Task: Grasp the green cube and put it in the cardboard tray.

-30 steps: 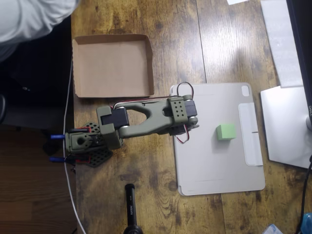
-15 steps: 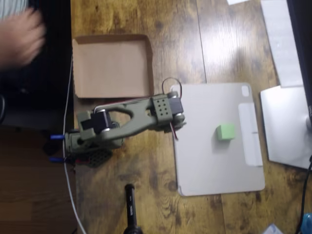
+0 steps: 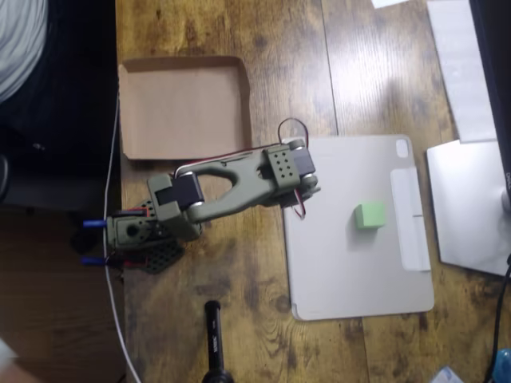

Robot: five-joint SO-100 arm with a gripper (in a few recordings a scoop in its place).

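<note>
gripper: fingers hidden under the arm (image 3: 231, 183) wrist, jaw state unreadable
monitor (image 3: 499, 104): cut by right edge, right of tablet cover (image 3: 351, 263)
black cylinder (image 3: 214, 343): cut by bottom edge, left of tablet cover

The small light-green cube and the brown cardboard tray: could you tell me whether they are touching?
Apart. The overhead view shows the small light-green cube lying on the grey tablet cover, with bare wooden table between it and the brown cardboard tray.
</note>
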